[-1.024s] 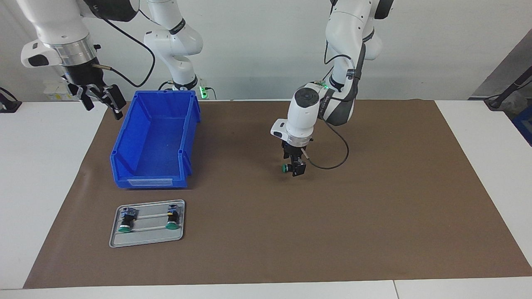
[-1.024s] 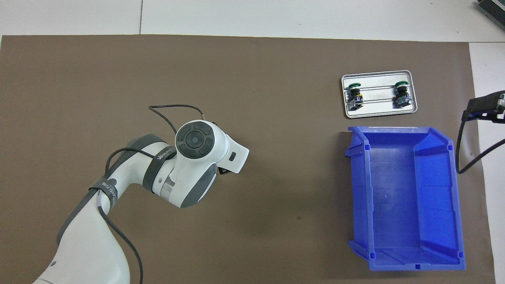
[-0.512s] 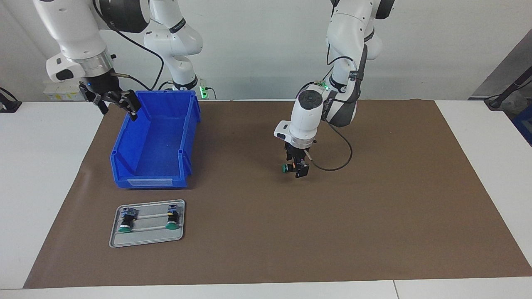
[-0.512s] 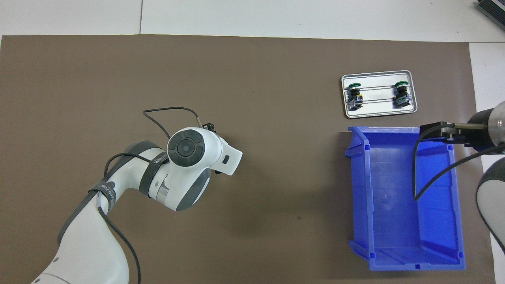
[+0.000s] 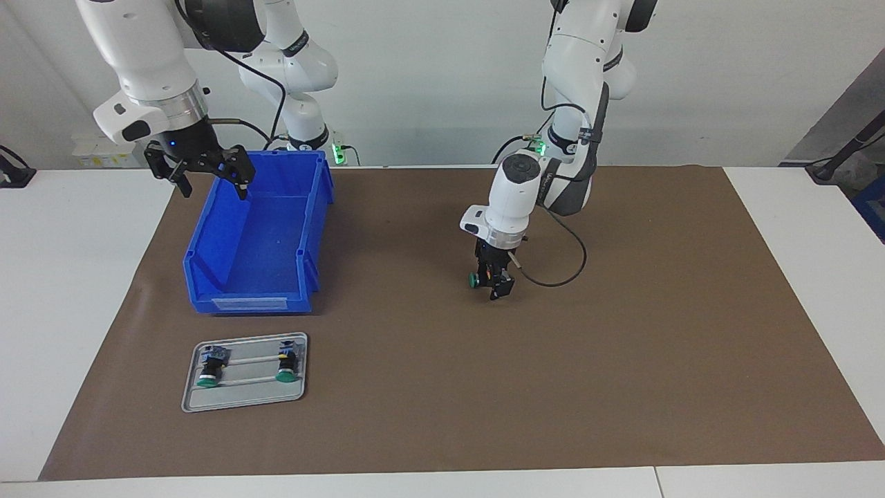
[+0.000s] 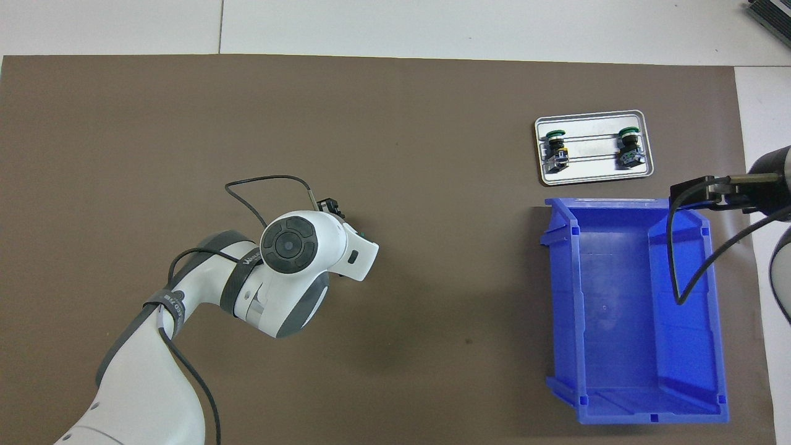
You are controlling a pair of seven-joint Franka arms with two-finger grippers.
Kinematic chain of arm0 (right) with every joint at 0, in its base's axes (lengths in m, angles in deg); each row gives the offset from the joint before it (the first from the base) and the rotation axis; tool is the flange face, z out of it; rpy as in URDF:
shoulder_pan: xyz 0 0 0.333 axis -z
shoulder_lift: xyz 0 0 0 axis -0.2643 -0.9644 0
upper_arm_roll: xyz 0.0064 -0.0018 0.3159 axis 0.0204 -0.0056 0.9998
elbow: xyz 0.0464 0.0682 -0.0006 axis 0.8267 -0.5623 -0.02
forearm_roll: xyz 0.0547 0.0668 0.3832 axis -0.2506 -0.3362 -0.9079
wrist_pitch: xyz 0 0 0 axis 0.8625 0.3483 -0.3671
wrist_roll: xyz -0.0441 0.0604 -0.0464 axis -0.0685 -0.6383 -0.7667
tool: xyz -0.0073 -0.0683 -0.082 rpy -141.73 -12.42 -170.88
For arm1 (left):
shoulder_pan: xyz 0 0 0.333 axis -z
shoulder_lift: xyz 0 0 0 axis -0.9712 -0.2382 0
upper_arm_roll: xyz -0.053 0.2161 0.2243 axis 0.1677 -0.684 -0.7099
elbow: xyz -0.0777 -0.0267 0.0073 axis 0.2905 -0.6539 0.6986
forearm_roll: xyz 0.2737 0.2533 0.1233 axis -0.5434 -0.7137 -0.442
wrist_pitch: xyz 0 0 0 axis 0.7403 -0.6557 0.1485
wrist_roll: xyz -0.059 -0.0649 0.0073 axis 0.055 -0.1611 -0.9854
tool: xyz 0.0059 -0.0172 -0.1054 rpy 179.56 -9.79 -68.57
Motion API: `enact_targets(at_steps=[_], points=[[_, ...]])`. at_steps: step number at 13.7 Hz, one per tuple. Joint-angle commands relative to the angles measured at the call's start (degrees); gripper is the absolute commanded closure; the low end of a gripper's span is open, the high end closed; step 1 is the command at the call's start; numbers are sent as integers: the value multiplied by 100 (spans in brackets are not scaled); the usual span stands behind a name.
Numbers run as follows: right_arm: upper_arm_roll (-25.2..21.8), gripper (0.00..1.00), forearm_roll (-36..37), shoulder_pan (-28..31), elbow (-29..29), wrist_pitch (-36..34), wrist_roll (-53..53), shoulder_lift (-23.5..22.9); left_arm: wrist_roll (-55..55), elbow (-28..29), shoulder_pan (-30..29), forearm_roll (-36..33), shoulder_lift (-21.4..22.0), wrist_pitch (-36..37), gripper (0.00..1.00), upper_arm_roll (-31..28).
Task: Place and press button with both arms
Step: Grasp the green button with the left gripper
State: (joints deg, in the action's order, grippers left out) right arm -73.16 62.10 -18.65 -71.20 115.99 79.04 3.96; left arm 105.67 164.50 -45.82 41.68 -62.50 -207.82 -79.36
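Note:
A button (image 5: 474, 279) with a green cap lies sideways between the fingers of my left gripper (image 5: 495, 285), low over the middle of the brown mat. That gripper is closing on the button's dark body, and the cap points toward the right arm's end of the table. In the overhead view the white wrist covers the left gripper (image 6: 330, 205) and the button is hidden. My right gripper (image 5: 211, 185) hangs open and empty over the blue bin's (image 5: 257, 228) corner farthest from the robots; only part of the right gripper (image 6: 695, 188) shows from overhead.
A small grey tray (image 5: 244, 398) (image 6: 593, 178) lies farther from the robots than the blue bin (image 6: 630, 309). It carries two more green-capped buttons (image 5: 207, 366) (image 5: 285, 364). White tabletop borders the brown mat (image 5: 622, 360) on every side but the robots'.
The right arm swung in from outside the mat until its open gripper stood over the bin's corner. The left gripper moved down slightly and began closing on the button.

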Motion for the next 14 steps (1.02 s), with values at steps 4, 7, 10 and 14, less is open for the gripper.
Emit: enact_targets(at_steps=[4,7,10,14], points=[[-23,0,-84,122,171,-233,-74,-55,112,236,1,136,59,-355,25,49],[-23,0,-84,78,153,-224,215,-55,113,430,18,136,59,-715,29,58],[-23,0,-84,60,153,-224,234,-55,121,422,18,127,15,-725,44,58],[-40,0,-426,157,250,-452,225,-90,244,360,-25,136,6,-672,88,49]])
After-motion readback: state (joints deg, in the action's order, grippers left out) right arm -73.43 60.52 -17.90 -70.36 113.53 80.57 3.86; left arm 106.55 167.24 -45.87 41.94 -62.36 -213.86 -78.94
